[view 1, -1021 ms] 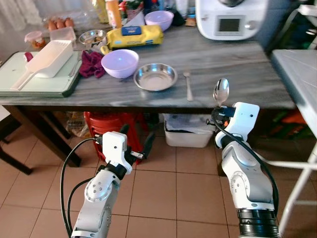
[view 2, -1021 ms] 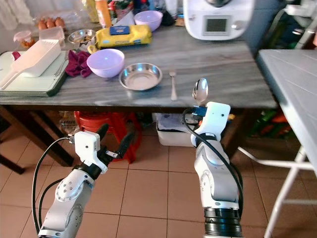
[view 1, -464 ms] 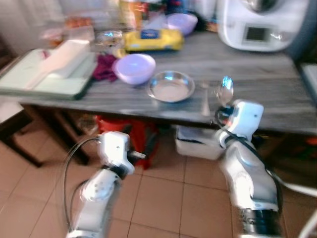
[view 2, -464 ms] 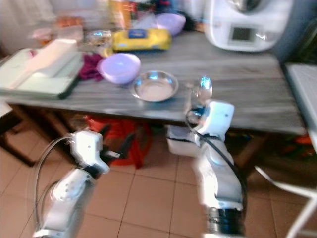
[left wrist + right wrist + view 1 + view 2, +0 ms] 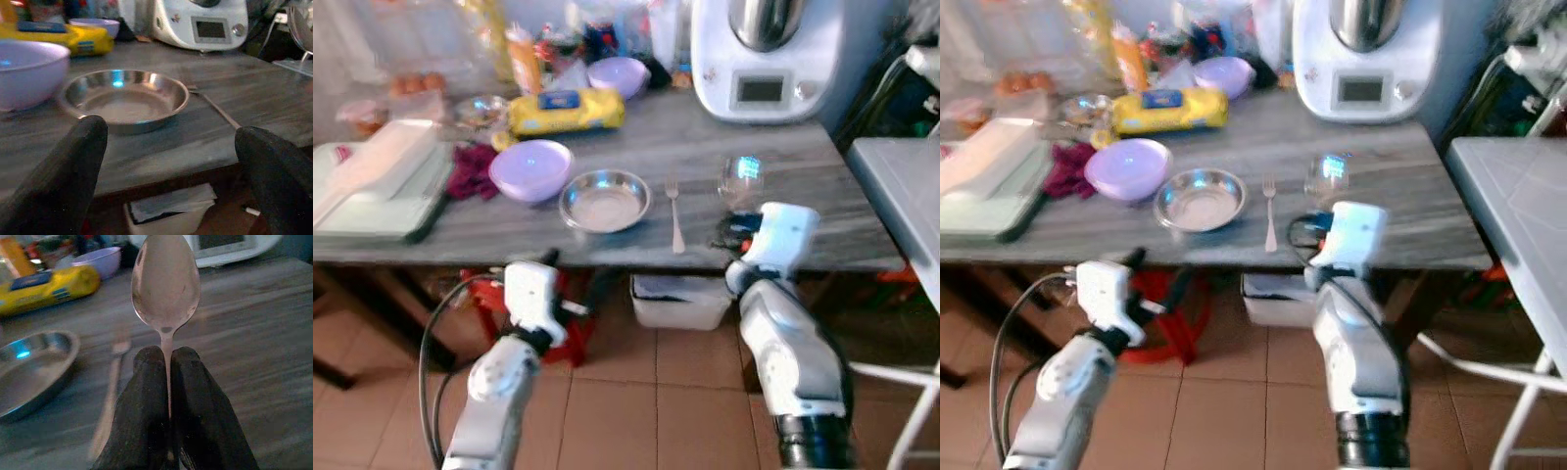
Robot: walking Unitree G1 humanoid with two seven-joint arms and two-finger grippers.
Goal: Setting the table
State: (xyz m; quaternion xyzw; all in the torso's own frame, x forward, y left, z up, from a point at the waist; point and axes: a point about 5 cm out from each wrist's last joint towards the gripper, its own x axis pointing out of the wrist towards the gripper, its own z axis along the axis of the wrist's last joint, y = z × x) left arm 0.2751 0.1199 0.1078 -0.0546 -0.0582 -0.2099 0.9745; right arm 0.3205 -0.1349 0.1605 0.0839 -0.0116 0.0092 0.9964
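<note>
While pinching the spoon [image 5: 165, 289] upright in the right tool [image 5: 168, 382], over the counter [image 5: 783, 157] just right of the fork [image 5: 674, 217], better to lower gently and lay flat, parallel to the fork, clear of the edge. Should release only once resting. Left tool [image 5: 166, 161] spread wide, low before the counter edge, facing the steel bowl [image 5: 604, 200]. Counted: two steel bowls, one fork, one spoon, two lilac bowls [image 5: 530, 168], one white appliance [image 5: 764, 54].

Spoon [image 5: 165, 284] in right gripper [image 5: 169, 377] carried over table [image 5: 783, 176].
</note>
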